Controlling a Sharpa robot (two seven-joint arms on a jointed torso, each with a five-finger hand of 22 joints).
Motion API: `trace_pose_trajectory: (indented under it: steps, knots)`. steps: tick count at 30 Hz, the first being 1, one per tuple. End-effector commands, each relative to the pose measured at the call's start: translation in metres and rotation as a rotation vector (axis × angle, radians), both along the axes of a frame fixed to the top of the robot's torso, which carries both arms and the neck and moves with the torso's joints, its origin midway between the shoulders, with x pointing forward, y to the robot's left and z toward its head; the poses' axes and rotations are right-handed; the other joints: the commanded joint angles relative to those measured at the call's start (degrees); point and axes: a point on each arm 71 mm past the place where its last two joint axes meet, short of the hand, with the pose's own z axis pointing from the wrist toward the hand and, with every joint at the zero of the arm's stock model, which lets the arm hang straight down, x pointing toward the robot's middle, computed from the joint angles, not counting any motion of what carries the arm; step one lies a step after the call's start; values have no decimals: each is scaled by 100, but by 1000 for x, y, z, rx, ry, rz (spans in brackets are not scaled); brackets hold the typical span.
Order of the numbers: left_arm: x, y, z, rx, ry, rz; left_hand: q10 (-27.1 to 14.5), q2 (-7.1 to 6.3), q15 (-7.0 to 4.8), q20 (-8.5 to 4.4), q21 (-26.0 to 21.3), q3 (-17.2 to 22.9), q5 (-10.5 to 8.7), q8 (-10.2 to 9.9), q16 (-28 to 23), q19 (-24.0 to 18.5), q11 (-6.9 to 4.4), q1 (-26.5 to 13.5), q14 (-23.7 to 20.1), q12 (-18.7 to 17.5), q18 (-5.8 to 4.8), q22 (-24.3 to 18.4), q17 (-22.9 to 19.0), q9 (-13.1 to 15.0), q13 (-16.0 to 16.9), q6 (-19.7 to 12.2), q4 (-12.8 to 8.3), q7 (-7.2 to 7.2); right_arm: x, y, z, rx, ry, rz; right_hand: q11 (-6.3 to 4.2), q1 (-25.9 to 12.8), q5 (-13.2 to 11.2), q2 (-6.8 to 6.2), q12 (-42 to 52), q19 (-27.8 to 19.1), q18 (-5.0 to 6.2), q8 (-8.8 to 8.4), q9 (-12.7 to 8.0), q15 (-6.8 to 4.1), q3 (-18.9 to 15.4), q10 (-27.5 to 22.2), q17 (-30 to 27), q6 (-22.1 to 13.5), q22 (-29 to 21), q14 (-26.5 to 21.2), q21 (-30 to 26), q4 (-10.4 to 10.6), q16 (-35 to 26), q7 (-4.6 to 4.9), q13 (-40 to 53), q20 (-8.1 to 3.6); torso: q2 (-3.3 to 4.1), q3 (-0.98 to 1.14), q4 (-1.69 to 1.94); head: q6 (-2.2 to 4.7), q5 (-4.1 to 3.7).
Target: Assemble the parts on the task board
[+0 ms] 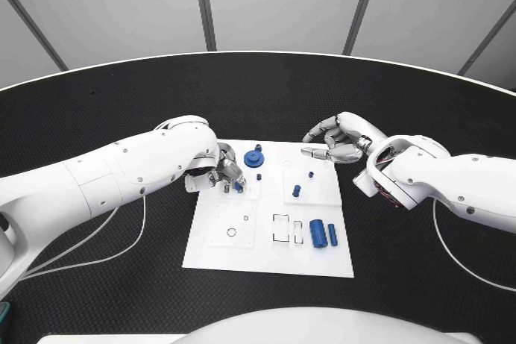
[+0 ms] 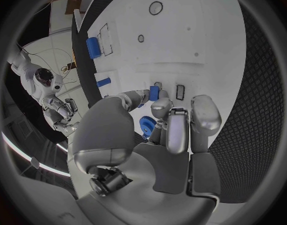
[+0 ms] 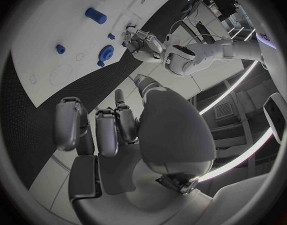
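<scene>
Left hand (image 1: 215,172) sits over the task board (image 1: 269,239)'s near-left top area, with a small blue part (image 2: 154,93) pinched at its fingers (image 2: 138,97), well above the board surface. Blue gear (image 1: 253,160) stands just beside it. Right hand (image 1: 338,139) hovers off the board's far corner above the desk (image 1: 258,83), fingers curled in, holding nothing.

White board (image 1: 269,254), blue parts (image 1: 318,233), black table (image 1: 129,299)
</scene>
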Motion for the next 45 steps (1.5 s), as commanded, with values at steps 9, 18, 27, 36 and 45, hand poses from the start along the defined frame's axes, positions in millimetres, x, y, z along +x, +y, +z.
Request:
trace_pose_trajectory:
  steps: [9, 18, 27, 36, 45]
  knots:
    - [3, 1, 1, -3, -22, 24, -12, 52, 22, 25, -40, 726, -9, -25, -19, -17, -47, 5, 355, 38, -67, -10, 601, -6, 4, -22, -667, -34, 1, 0, 0, 0, -1, 1, -4, 38, 37, -3, 20, 10, 52, 36, -10, -55, 23, 25, 708, 0, 125, 421, -26, -4, -39, -8, 522, -41, 0, -1, 0, -7, -3]
    - [5, 1, 1, -1, -26, 32, -10, 58, 23, 26, -40, 728, -33, -26, -18, -17, -46, 4, 356, 46, -67, -10, 603, -5, 15, -29, -659, -33, 1, 0, 0, -1, 0, 1, -4, 38, 37, -3, 20, 10, 52, 36, -10, -55, 23, 25, 708, 0, 125, 421, -26, -4, -39, -8, 522, -41, -4, 1, -3, -14, -6]
    - [6, 1, 1, -2, -32, 38, -18, 65, 25, 28, -38, 731, -74, -28, -19, -16, -44, 6, 356, 47, -68, -4, 603, -2, 12, -42, -653, -31, 1, 0, 0, -1, 0, 0, -4, 38, 37, -3, 20, 10, 52, 36, -10, -55, 23, 25, 708, 0, 125, 421, -26, -4, -39, -8, 522, -41, -4, 0, 1, -17, -10]
    - [7, -1, 1, -3, -57, 43, -29, 81, 29, 32, -40, 738, -168, -26, -20, -18, -39, 11, 356, 57, -67, -8, 603, 6, 15, -64, -637, -27, 1, 0, 0, -1, 0, 0, -4, 38, 37, -3, 20, 10, 52, 36, -10, -55, 23, 25, 708, 0, 125, 421, -26, -4, -39, -8, 522, -41, 4, -4, 1, -14, -14]
    - [8, -2, 1, 4, -75, 41, -55, 103, 37, 41, -37, 791, -472, -20, -20, -18, -32, 41, 357, 76, -68, -2, 606, 24, 1, -101, -616, -22, 1, 0, 0, -1, 0, -1, -4, 38, 37, -3, 20, 10, 52, 36, -10, -55, 23, 25, 708, 0, 125, 421, -26, -4, -39, -8, 522, -41, 5, -1, -3, -24, -22]
